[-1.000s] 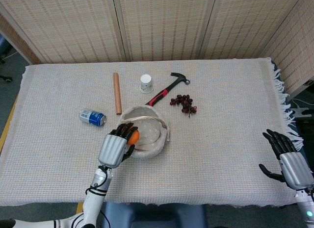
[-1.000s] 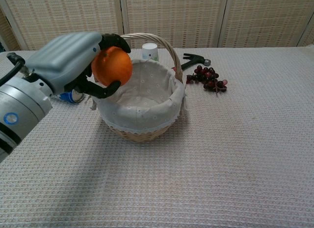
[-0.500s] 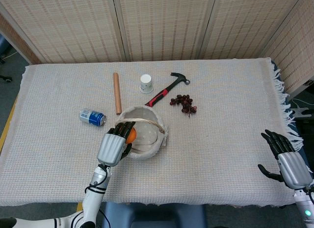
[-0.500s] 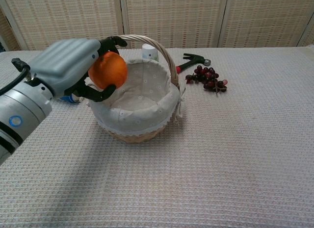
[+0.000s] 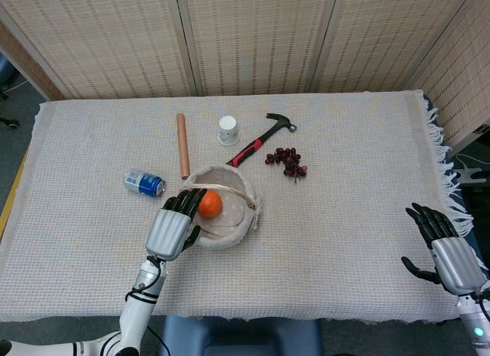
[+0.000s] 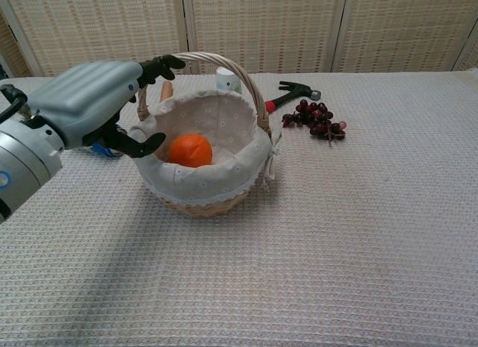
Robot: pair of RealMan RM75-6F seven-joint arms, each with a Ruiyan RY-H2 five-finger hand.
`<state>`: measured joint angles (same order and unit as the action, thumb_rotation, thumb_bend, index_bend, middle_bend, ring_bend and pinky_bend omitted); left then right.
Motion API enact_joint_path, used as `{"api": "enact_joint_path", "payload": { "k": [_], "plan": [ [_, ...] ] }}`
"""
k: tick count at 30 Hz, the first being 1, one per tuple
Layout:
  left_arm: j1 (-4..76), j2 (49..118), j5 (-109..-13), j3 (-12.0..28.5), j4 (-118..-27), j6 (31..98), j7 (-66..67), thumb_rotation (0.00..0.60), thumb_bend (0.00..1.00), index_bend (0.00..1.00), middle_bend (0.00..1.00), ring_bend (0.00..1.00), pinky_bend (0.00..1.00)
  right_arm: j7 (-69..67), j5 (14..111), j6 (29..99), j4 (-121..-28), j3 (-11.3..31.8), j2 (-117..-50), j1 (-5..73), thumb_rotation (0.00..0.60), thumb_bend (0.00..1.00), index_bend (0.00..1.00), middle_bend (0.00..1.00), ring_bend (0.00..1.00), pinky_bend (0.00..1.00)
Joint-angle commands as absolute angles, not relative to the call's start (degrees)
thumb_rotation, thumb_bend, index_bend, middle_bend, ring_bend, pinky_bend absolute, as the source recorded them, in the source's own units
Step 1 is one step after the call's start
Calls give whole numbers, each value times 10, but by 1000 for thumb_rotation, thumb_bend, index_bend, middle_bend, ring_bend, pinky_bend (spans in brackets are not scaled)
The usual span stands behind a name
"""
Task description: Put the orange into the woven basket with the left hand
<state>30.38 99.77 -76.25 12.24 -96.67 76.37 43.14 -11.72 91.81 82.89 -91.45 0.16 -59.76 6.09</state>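
The orange (image 6: pixel 190 149) (image 5: pixel 210 204) lies inside the woven basket (image 6: pixel 216 194) (image 5: pixel 239 232) on its white cloth lining, left of centre. My left hand (image 6: pixel 89 101) (image 5: pixel 173 227) hovers at the basket's left rim, fingers spread, holding nothing and apart from the orange. At the table's right front corner in the head view, my right hand (image 5: pixel 448 249) is open with fingers apart, far from the basket.
Behind the basket lie a red-handled hammer (image 5: pixel 260 140) (image 6: pixel 293 92), a bunch of dark grapes (image 5: pixel 288 161) (image 6: pixel 315 119), a white paper cup (image 5: pixel 227 129) and a wooden rolling pin (image 5: pixel 183 145). A blue can (image 5: pixel 144 183) lies left of the basket.
My left hand let go of the orange, which dropped into the basket. The hand has drawn back slightly to the left. The right hand stayed put.
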Motion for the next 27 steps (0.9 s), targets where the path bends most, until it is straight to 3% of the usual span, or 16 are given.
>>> {"api": "enact_joint_path", "payload": {
  "k": [1, 7, 11, 14, 17, 27],
  "plan": [
    [298, 990, -764, 121, -970, 777, 439, 600, 375, 0, 32, 122, 285, -117, 918, 828, -915, 1, -597, 61, 600, 160, 0, 0, 0, 61],
    [266, 895, -761, 79, -1030, 779, 460, 600, 374, 110, 101, 127, 301, -117, 919, 823, -916, 0, -596, 64, 600, 160, 0, 0, 0, 61],
    [233, 786, -783, 28, -1052, 769, 403, 600, 371, 116, 121, 141, 304, -109, 920, 818, -917, -2, -597, 66, 600, 159, 0, 0, 0, 61],
    [214, 744, -800, 5, -1028, 775, 356, 600, 370, 116, 120, 141, 302, -103, 922, 816, -918, -4, -599, 66, 600, 160, 0, 0, 0, 61],
    [206, 735, -807, 0, -1014, 779, 334, 600, 369, 116, 119, 140, 298, -99, 922, 817, -918, -4, -601, 66, 600, 160, 0, 0, 0, 61],
    [149, 750, -871, -21, -836, 850, 166, 600, 375, 108, 122, 140, 240, -80, 937, 852, -914, -7, -611, 51, 600, 159, 0, 0, 0, 61]
  ]
}}
